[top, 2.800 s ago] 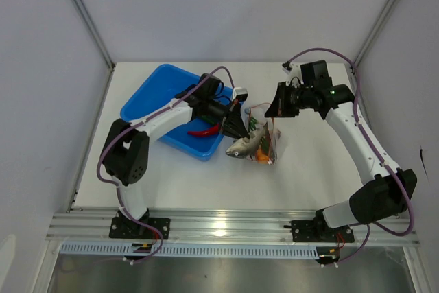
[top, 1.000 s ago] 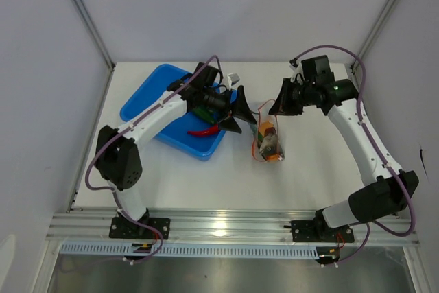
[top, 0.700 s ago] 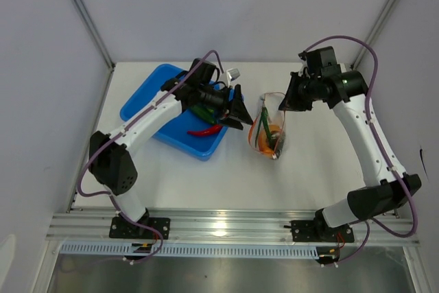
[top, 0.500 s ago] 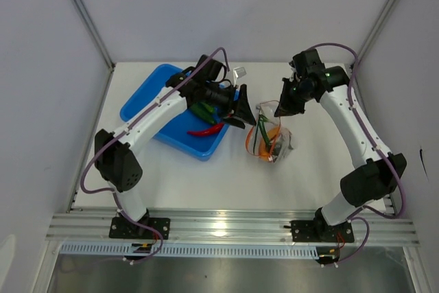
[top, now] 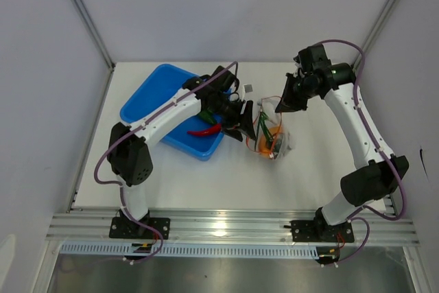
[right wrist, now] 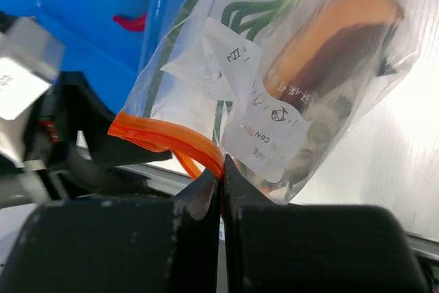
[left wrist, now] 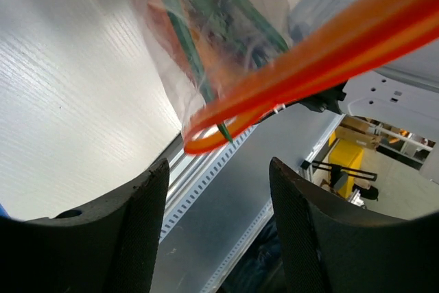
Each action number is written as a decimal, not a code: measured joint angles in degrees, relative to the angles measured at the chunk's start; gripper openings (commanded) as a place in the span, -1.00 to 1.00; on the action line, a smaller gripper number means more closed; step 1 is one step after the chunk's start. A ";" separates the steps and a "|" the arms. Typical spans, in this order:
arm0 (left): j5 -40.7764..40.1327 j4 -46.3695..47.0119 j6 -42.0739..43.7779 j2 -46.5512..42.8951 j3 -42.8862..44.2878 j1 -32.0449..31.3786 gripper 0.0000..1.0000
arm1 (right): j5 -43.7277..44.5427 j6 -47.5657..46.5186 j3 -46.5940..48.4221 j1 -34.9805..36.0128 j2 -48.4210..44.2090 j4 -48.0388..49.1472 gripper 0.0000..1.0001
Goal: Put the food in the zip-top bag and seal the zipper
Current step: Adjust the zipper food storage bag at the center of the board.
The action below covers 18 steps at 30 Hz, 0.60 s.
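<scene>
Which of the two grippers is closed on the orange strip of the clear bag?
The right gripper: it pinches the zipper at the mouth of the bag. The left gripper is open, holding nothing.

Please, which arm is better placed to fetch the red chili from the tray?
Probably left: the left gripper, open, hangs near the red toy chili in the blue plastic tray, while the right gripper is shut on the clear bag's orange-red zipper strip.
</scene>
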 measured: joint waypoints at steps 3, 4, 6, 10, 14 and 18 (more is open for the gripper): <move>-1.38 -0.37 0.44 0.74 0.61 -1.01 -0.02 | -0.52 0.17 0.98 -0.09 -0.11 0.07 -1.00; -2.21 -0.48 0.44 0.96 0.90 -1.31 -0.11 | -0.68 0.24 1.14 -0.11 -0.17 0.11 -1.00; -4.20 -0.81 0.87 1.29 1.51 -1.62 -0.32 | -1.01 0.44 1.55 -0.15 -0.26 0.13 -1.00; -8.70 -1.16 1.31 1.42 2.82 -1.95 -0.62 | -1.18 0.61 2.14 -0.15 -0.39 0.20 -1.00; -11.41 -0.94 1.36 1.42 3.43 -1.95 -0.99 | -1.11 0.68 2.14 -0.26 -0.87 0.28 -1.00; -11.93 -0.98 1.57 1.42 3.43 -1.95 -0.99 | -0.70 0.68 2.05 -0.48 -1.84 0.42 -1.00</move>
